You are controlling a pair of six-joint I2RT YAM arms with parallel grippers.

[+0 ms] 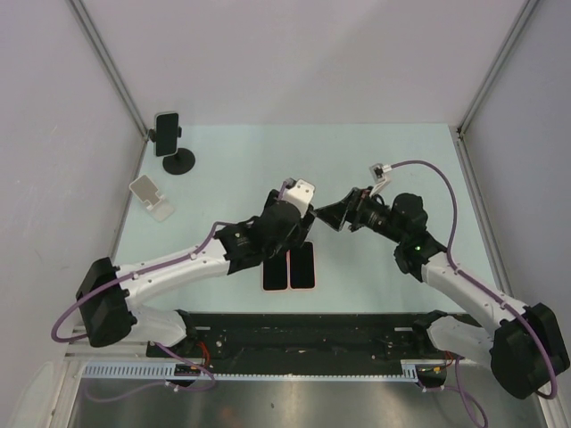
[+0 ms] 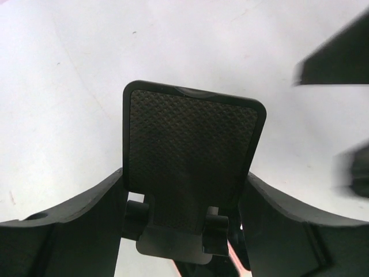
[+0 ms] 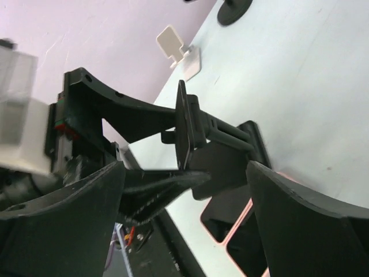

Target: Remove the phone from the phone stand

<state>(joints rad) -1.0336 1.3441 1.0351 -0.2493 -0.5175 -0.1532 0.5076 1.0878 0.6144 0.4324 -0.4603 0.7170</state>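
My left gripper [image 1: 308,230] is shut on a black phone stand [image 2: 190,144], its fingers [image 2: 86,213] pressing both sides of the textured back plate. The plate holds no phone. Two dark phones in pink cases [image 1: 291,267] lie flat on the table just below it, and they show in the right wrist view [image 3: 230,222]. My right gripper [image 1: 326,218] is open, its jaws wide apart to the right of the stand [image 3: 187,124] without touching it. A second black phone [image 1: 167,132] sits upright in another black stand with a round base [image 1: 179,161] at the far left.
A small white stand [image 1: 152,197] sits near the left wall and shows in the right wrist view [image 3: 179,49]. Metal frame posts [image 1: 111,67] and walls bound the table. A black rail [image 1: 303,332] runs along the near edge.
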